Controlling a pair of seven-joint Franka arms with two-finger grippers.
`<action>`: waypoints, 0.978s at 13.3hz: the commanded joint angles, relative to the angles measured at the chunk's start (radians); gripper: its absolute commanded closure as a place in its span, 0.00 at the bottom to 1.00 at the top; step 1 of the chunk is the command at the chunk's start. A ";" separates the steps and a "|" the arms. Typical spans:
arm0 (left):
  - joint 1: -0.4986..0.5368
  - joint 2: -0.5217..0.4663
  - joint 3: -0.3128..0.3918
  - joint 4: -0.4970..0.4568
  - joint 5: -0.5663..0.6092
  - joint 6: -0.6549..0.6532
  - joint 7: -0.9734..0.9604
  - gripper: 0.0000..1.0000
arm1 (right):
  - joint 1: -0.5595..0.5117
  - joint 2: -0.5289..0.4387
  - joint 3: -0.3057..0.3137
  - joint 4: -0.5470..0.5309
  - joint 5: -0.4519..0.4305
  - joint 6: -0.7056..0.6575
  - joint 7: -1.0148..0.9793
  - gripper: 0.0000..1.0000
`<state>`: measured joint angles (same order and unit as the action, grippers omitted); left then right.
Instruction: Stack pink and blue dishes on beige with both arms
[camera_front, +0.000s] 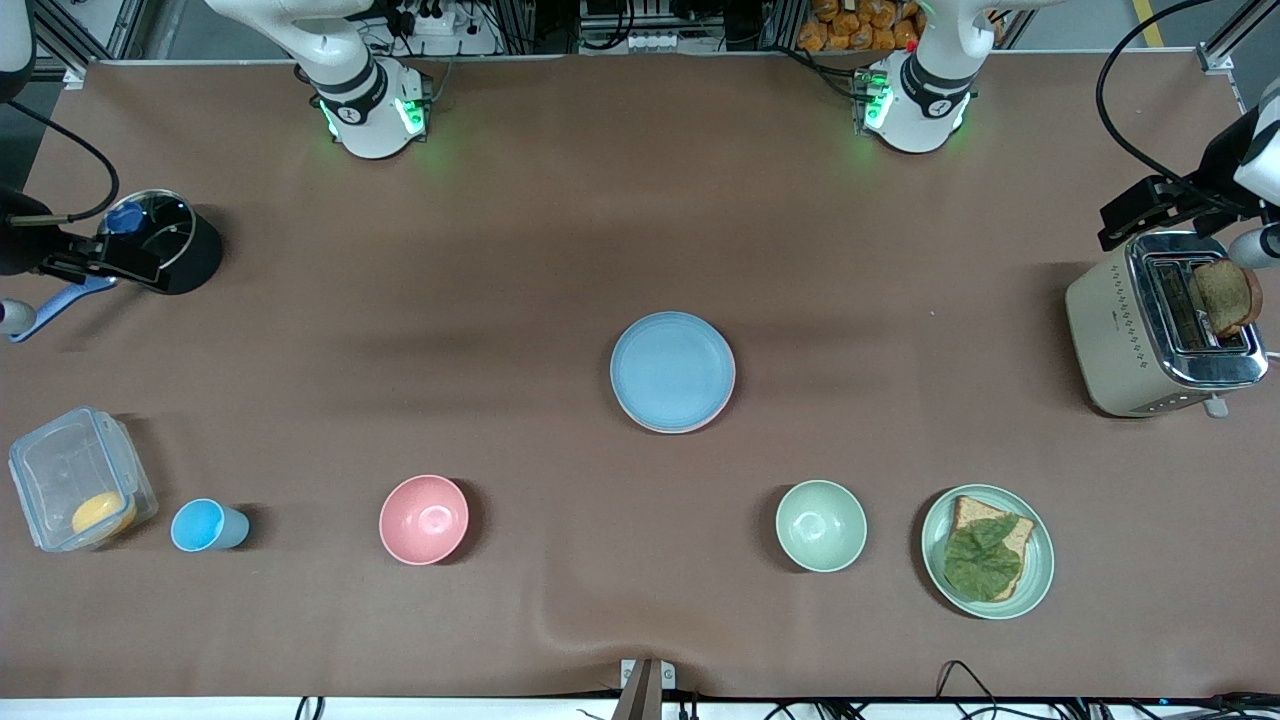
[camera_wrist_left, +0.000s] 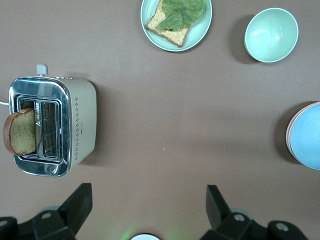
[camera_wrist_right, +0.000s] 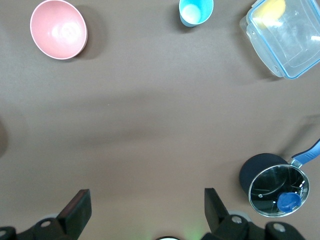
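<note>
The light blue plate (camera_front: 672, 370) lies on top of a stack at the middle of the table and also shows as the blue plate (camera_wrist_left: 309, 137). A thin edge of the pink plate (camera_front: 727, 398) peeks out under it. The beige plate is hidden. My left gripper (camera_wrist_left: 149, 200) hangs open and empty, high over the toaster end of the table. My right gripper (camera_wrist_right: 147, 200) hangs open and empty, high by the pot at the right arm's end. Both are well away from the stack.
A toaster (camera_front: 1150, 330) holds a bread slice (camera_front: 1225, 295). Along the table's near side stand a pale green plate with bread and lettuce (camera_front: 988, 551), a green bowl (camera_front: 821, 525), a pink bowl (camera_front: 424, 519), a blue cup (camera_front: 205, 525) and a clear container (camera_front: 75, 478). A lidded black pot (camera_front: 170, 240) stands near the right arm.
</note>
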<state>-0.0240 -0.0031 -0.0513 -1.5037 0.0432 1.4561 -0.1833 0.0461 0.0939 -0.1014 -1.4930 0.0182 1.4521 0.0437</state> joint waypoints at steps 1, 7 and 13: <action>0.004 0.005 0.001 0.000 -0.023 -0.005 0.019 0.00 | 0.001 0.007 0.006 0.014 -0.021 -0.010 0.002 0.00; -0.010 0.054 -0.002 0.046 -0.023 -0.005 0.025 0.00 | 0.001 0.010 0.009 0.014 -0.015 -0.009 0.002 0.00; 0.001 0.049 -0.004 0.048 -0.042 -0.005 0.025 0.00 | 0.008 0.010 0.011 0.014 -0.011 -0.007 0.002 0.00</action>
<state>-0.0336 0.0409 -0.0563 -1.4769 0.0359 1.4598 -0.1787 0.0498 0.0980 -0.0903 -1.4930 0.0181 1.4511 0.0436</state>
